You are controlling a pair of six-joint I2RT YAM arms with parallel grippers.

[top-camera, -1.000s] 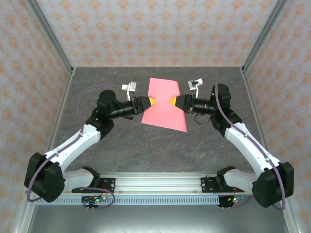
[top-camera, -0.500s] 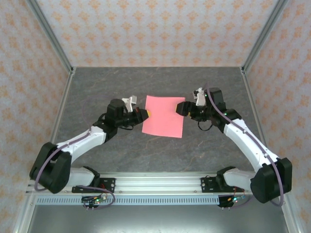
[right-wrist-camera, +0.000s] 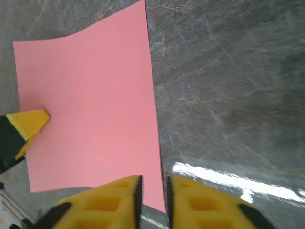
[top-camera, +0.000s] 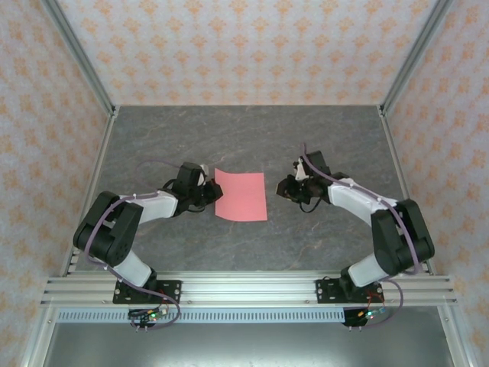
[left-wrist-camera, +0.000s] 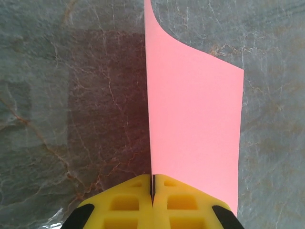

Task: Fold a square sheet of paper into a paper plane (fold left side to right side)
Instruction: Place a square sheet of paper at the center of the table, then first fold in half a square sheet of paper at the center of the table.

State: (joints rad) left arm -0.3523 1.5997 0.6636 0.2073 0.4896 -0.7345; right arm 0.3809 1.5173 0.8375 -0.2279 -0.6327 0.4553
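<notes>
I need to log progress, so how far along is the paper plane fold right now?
Done: no fold yet; the square sheet of paper shows no crease and sits low over the table. In hand: the left gripper is shut on its left edge, and the right gripper sits at the right edge, jaws slightly apart. Left: the left-to-right fold and every later fold.

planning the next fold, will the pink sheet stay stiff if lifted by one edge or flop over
Probably floppy: the square sheet of paper curls up in a curve where the left gripper pinches its edge. Seen edge-on it is thin, so likely light, and apt to slide on the glossy table if pushed.
</notes>
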